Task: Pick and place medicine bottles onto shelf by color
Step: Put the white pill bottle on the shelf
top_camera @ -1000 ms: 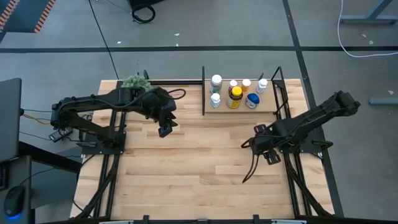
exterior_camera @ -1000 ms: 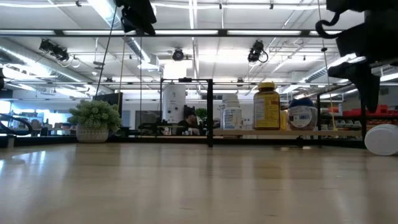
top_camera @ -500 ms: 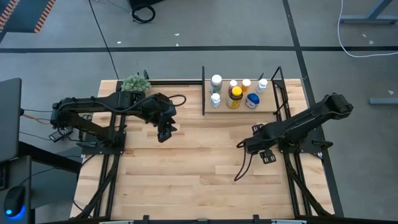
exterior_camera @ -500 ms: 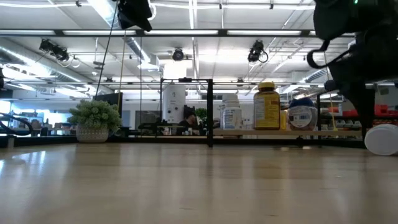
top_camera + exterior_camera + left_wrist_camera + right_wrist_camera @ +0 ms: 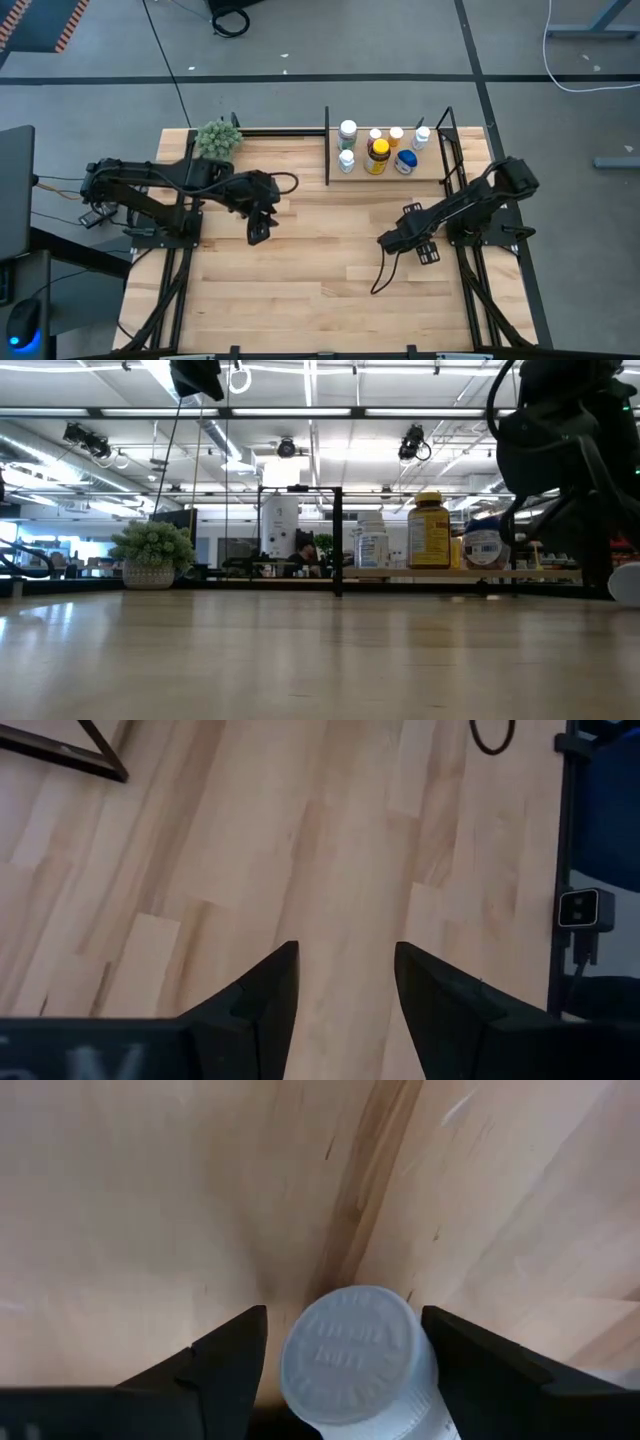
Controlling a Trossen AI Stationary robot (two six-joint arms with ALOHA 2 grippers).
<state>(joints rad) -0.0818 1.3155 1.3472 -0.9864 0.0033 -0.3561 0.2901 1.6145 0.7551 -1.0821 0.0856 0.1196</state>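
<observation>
The right gripper (image 5: 345,1342) hangs low over the plank table's (image 5: 300,260) right side, its spread jaws flanking a white-capped round medicine bottle (image 5: 358,1355) without touching it. The left gripper (image 5: 343,982) hovers left of centre, empty, jaws apart. Other bottles stand on the light wooden black-framed shelf (image 5: 432,171) at the far right.

My two arms are matte black and jointed, with black cables looping off each near its gripper. The left gripper (image 5: 340,982) and right gripper (image 5: 340,1342) both end in dark, wedge-shaped fingers (image 5: 262,995) tapering to blunt tips.
</observation>
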